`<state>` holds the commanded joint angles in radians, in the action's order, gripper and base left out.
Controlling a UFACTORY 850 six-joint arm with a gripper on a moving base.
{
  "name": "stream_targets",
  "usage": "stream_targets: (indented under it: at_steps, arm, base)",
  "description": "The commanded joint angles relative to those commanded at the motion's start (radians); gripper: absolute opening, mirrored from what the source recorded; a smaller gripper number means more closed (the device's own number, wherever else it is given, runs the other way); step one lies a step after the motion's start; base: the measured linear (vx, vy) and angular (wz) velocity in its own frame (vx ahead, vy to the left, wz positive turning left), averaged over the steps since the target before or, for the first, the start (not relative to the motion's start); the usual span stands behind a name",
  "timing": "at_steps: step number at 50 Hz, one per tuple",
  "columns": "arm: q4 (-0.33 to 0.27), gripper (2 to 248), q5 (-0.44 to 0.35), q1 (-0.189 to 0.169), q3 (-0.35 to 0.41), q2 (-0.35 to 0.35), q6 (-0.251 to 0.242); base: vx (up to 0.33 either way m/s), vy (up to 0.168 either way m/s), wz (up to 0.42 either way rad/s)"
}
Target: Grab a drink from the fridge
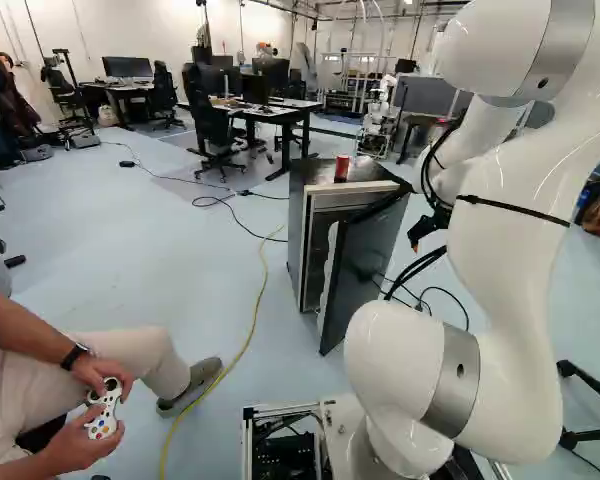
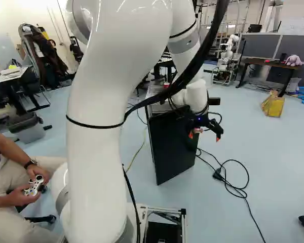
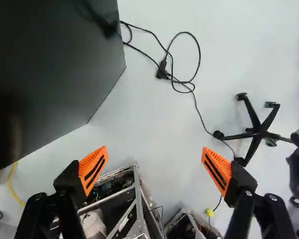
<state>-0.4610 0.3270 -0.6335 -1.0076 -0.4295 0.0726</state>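
In the left base view, one dark fridge (image 1: 314, 173) stands on the floor near the middle, its one door (image 1: 356, 270) swung open at an angle. One red can (image 1: 342, 168) stands upright on top of the fridge; that is the one drink I can make out, since the door and the angle hide most of the inside. One yellow cable (image 1: 250, 330) runs over the floor beside the fridge. Farther back stands another robot (image 1: 377, 122).

In the right base view, one black gripper (image 2: 204, 135) with two orange-padded fingers hangs at the end of the arm (image 2: 95, 152), in front of the open door as seen from here. Only a bit of the can's red shows above the fridge, beside the arm. One yellow bag (image 2: 273, 104) sits on the floor at the right, near one table (image 2: 270, 63) with one plush toy (image 2: 293, 61) on it.

In the wrist view, the gripper (image 3: 154, 168) is wide, its two fingers well apart with pale floor showing between them. One big dark panel of the fridge lies ahead of one finger. One loosely looped black cable (image 3: 199, 56) lies on the floor ahead, and one black chair base (image 3: 258, 130) stands ahead of the other finger.
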Motion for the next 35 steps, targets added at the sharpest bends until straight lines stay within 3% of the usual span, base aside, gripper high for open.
stream_targets:
  at_steps: [35]
  arm:
    - [-0.292, 247, -0.205, 0.067, 0.074, 0.055, 0.0]
  base:
    - [0.0, 0.0, 0.0]
